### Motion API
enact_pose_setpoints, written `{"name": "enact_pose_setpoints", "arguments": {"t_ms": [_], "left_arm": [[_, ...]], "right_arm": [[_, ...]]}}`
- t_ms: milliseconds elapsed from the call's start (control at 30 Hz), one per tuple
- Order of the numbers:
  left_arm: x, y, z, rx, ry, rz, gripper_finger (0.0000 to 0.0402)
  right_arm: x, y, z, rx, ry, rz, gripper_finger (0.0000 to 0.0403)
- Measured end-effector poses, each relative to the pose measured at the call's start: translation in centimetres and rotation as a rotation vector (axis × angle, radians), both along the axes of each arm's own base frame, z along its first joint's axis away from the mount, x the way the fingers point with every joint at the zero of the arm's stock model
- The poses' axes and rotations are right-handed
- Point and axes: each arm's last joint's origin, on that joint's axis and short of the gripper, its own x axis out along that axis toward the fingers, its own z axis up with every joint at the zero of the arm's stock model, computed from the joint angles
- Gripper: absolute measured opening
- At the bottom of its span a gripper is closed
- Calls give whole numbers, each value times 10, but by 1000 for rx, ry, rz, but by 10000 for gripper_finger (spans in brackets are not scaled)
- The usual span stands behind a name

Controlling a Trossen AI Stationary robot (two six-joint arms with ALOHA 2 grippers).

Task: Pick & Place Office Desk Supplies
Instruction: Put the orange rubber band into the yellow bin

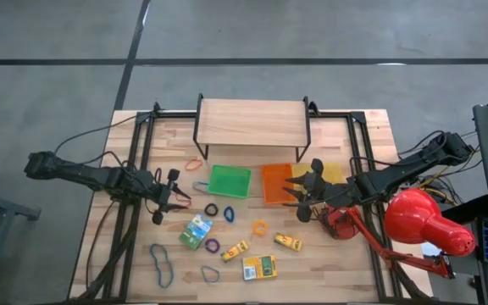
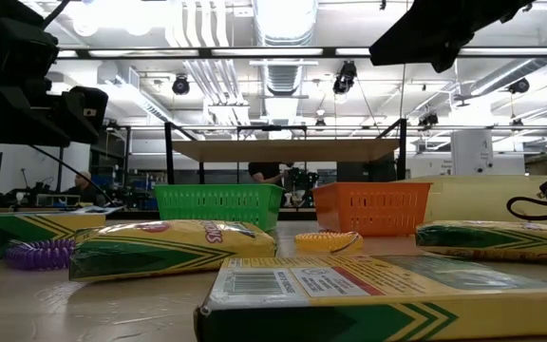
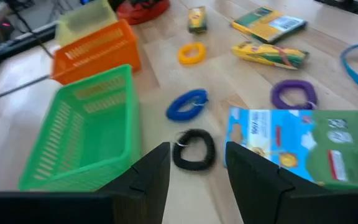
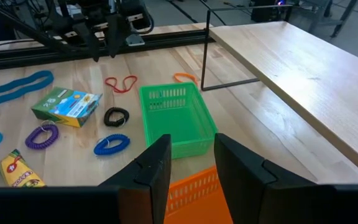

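Hovering over the desk (image 1: 329,267) just beside the green tray (image 1: 229,181), on the side away from the orange tray (image 1: 275,183): left end effector (image 1: 173,196), fingers (image 3: 149,176) standing apart with nothing between them, pointing toward the black coiled band (image 3: 194,150). Lying on the bare wood just short of the green tray: that black band, and next to it the blue coiled band (image 3: 187,104). Lying beside those two, a little farther from the green tray: the blue-and-green printed box (image 3: 300,146), with the purple coiled band (image 3: 294,94) near one of its corners. Sitting farther out from the green tray, toward the desk's front edge: the yellow coiled band (image 3: 191,53), a long yellow crayon box (image 3: 270,53), a small yellow box (image 3: 197,19) and a flat yellow-and-green box (image 3: 269,23). Resting close to the green tray's back corner, near the wooden shelf (image 1: 251,122): an orange loop, and out from the tray's front-left corner: a red loop (image 4: 121,83). Lying far from the green tray by the front-left corner: a large blue loop (image 1: 159,260).

Hanging over the orange tray, right beside the green tray: right end effector (image 1: 299,193), fingers (image 4: 151,169) parted a little, gripping nothing. Standing beyond the orange tray: the red lamp (image 1: 426,224).
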Motion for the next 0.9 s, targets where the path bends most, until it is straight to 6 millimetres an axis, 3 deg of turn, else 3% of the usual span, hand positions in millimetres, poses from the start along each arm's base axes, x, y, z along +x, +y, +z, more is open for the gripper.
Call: {"name": "enact_pose_setpoints", "arguments": {"t_ms": [167, 467, 733, 900], "left_arm": [[1, 1, 2, 92, -34, 2, 159], [5, 1, 13, 517, -223, -179, 159], [6, 0, 13, 474, -228, -164, 159], [8, -3, 22, 226, -298, -165, 159]], "right_arm": [[0, 0, 0, 0, 0, 0, 111], [0, 0, 0, 0, 0, 1, 119], [0, 0, 0, 0, 0, 1, 127], [0, 0, 0, 0, 0, 1, 130]]}}
